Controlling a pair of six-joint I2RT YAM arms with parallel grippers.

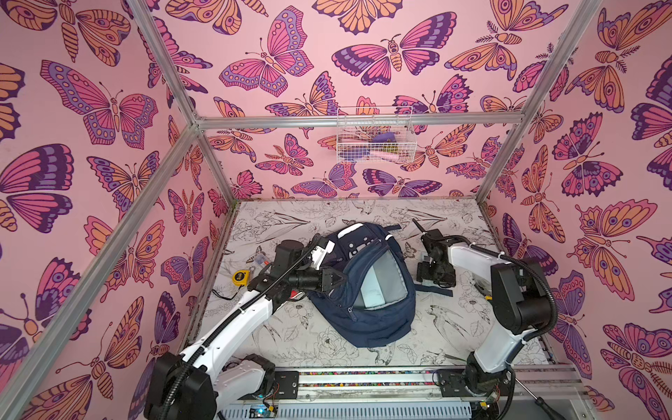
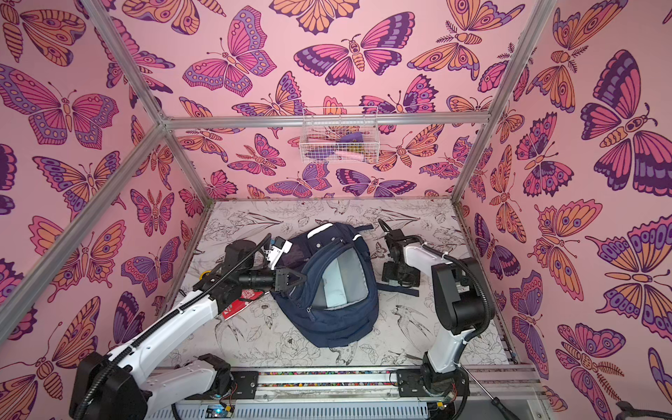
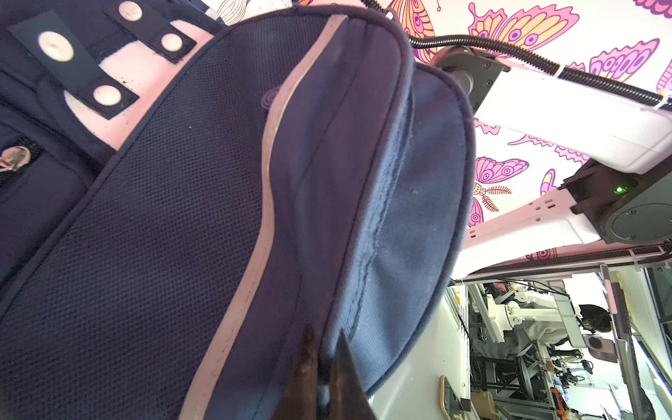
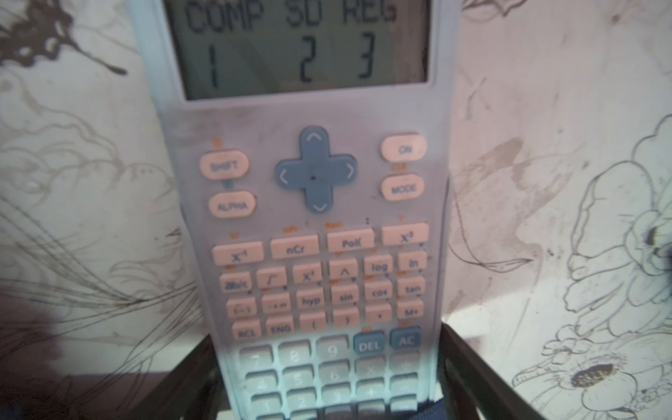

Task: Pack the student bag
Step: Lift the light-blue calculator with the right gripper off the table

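Navy-blue fabric student bag (image 1: 363, 320), white-striped, grey-lined: flat at the middle of the flower-printed table (image 1: 454, 327), main compartment gaping. At its rim the left gripper (image 1: 340, 279) is clenched on the fabric, likely to hold the mouth open for loading. Beyond, the right gripper (image 4: 325, 334) stands wide astride a pale-blue, peach-keyed plastic calculator (image 4: 312, 218), apparently for pickup; whether it grips cannot be told.

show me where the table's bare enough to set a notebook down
Bare: the near strip between the student bag and the front rail, and the far strip between the bag and the back wall. Crowded: left of the bag, a tape measure, a red booklet and the left gripper; right of it, the right gripper straddles a calculator.
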